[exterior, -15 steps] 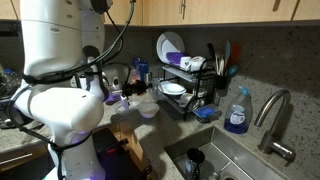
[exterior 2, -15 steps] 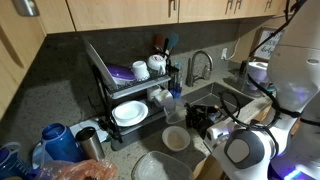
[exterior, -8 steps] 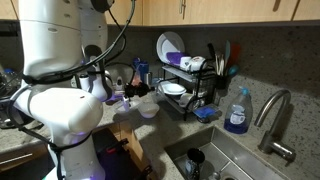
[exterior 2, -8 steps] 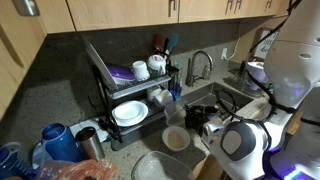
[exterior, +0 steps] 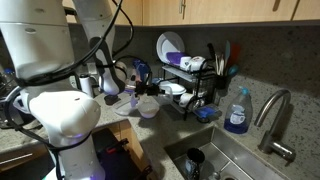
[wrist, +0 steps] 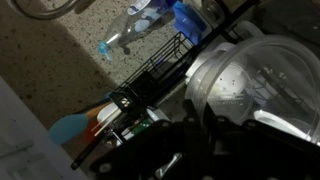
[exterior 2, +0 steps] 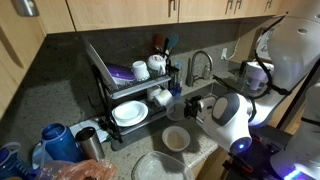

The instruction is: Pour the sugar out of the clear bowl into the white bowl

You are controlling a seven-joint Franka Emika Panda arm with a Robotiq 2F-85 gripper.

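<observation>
- black wire dish rack (exterior: pixel 190 85) just past the fingers (wrist: pixel 205 135)
- white plates (exterior 2: pixel 130 112) on rack's lower tier, purple dish (exterior: pixel 170 45) upright on top tier
- mugs (exterior 2: pixel 148 68) on top tier, above and beyond fingers
- blue soap bottle (exterior: pixel 237 112) and faucet (exterior: pixel 272 118), well apart from fingers, by the sink (exterior: pixel 225 160)
- wide pale plate (exterior 2: pixel 158 168) below fingers, at frame edge
- blue jug (exterior 2: pixel 58 142), far side of rack from fingers
- wooden cabinets (exterior 2: pixel 120 15) high above fingers
</observation>
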